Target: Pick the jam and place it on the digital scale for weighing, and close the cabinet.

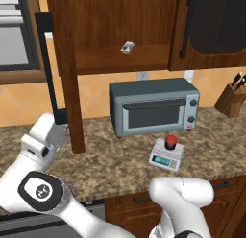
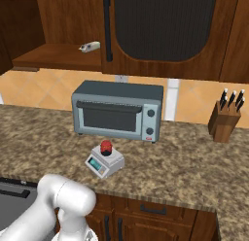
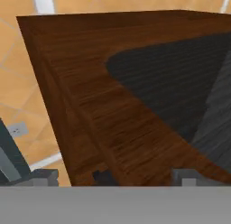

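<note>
The jam [image 1: 170,142] [image 2: 106,146], a tiny jar with a red lid, stands on the digital scale [image 1: 166,156] [image 2: 104,163] on the counter, in front of the toaster oven. The cabinet's left door [image 1: 72,88] stands swung out, edge-on, with its black bar handle [image 1: 47,64] on the left side. The right door [image 2: 165,31] is closed. My gripper [image 1: 60,134] is low beside the open door's bottom end. In the hand view the gripper [image 3: 116,179] is open right against the door's brown wood and dark panel [image 3: 180,83], holding nothing.
A blue-grey toaster oven [image 1: 153,107] [image 2: 116,113] stands at the back of the counter. A small grey-white boxy item [image 1: 127,47] [image 2: 90,46] lies on the open cabinet shelf. A knife block [image 1: 231,100] [image 2: 223,119] is at the right. Drawers run under the counter.
</note>
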{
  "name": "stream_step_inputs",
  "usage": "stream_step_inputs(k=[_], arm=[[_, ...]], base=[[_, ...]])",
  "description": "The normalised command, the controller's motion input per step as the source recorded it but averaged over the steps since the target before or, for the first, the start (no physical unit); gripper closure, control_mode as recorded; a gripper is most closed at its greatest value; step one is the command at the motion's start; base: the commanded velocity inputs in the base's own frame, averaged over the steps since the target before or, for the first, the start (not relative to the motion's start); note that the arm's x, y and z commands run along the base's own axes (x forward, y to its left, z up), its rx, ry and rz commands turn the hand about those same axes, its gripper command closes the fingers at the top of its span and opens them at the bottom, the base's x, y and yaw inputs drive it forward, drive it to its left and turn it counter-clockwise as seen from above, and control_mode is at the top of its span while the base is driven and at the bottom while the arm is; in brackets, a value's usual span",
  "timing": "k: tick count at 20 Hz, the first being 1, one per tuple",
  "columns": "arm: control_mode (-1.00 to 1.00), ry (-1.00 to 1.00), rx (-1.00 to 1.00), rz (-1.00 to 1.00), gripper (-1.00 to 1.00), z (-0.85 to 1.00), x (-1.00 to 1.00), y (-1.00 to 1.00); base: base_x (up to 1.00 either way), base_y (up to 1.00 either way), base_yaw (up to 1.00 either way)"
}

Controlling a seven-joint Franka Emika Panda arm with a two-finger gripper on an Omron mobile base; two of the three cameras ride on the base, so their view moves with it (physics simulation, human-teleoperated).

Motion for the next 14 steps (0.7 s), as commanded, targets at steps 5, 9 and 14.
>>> stream_step_inputs(k=[5,9,14], arm=[[-1.0,0.04,0.22,0.0,-1.0,0.11,0.22,-1.0],[-1.0,0.13,0.27,0.0,-1.0,0.37,0.0,-1.0],[-1.0,0.34,0.24,0.0,-1.0,0.78,0.0,-1.0]], base=[[0.0,0.0,0.0],[0.0,0.0,0.0],[0.0,0.0,0.0]])
